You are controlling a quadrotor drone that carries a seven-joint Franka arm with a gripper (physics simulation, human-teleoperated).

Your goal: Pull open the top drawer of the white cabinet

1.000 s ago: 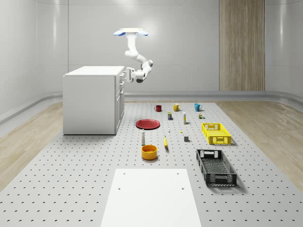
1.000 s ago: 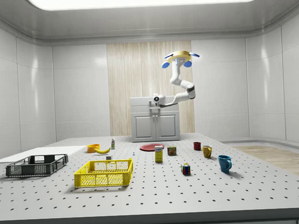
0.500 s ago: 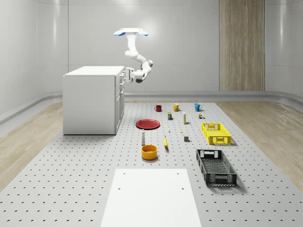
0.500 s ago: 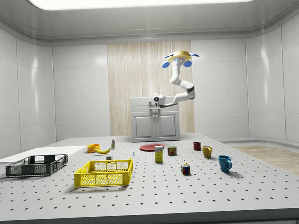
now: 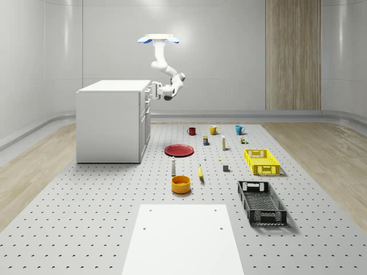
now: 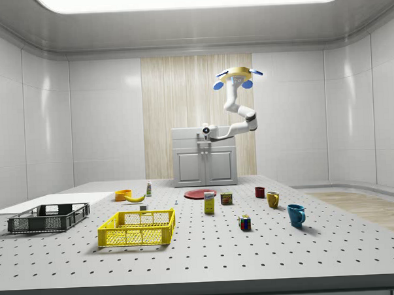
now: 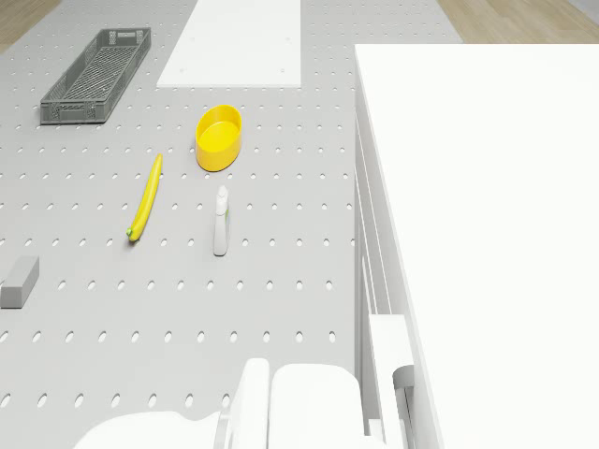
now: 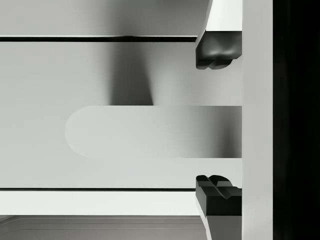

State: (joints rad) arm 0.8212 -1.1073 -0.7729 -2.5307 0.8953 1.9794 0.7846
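The top drawer sits at the upper front of the white cabinet, at the whole-scene view's left, facing right toward the red plate. Its handle (a long bar) lies between the open end effector pads. The drone hovers just right of the cabinet.

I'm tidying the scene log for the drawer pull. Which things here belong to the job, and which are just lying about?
Belongs to the job:
white cabinet
top drawer, with its handle
gripper, at the drawer front; its fingers straddle the handle

Just lying about:
red plate
yellow bowl
banana
white bottle
yellow crate
black crate
three mugs
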